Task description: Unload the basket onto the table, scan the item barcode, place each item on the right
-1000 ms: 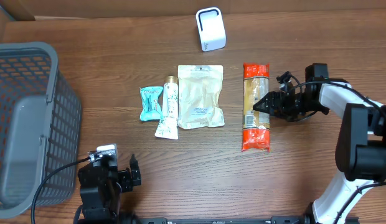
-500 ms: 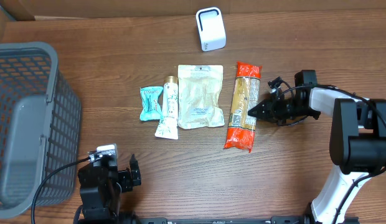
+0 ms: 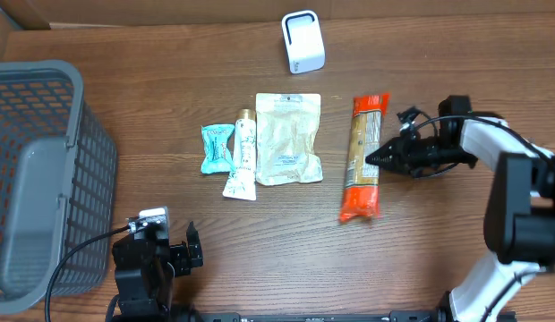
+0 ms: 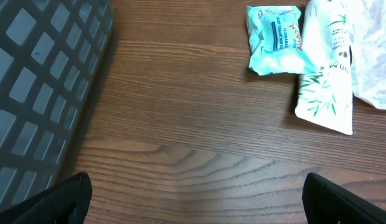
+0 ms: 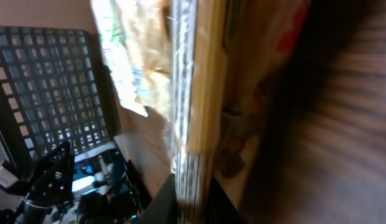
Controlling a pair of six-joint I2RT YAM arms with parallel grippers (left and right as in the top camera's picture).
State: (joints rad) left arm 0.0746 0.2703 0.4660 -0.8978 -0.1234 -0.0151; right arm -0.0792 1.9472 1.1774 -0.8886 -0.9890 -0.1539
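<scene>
The right gripper has just pinched the long red-and-clear pasta packet.
Jaws spread a second ago now clamp its right edge; it lies skewed at the scene's right, nearer than the white box scanner, probably ready to lift. The left gripper hangs spread wide.

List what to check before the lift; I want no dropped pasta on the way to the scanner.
1. Right end effector closed on the pasta edge: ok.
2. Hold firm enough to lift: cannot tell, the wrist view is blurred.
3. Barcode located: cannot tell.
4. Straight path to the scanner free of other items: ok.
5. Left end effector open and away from the pasta: ok.
</scene>
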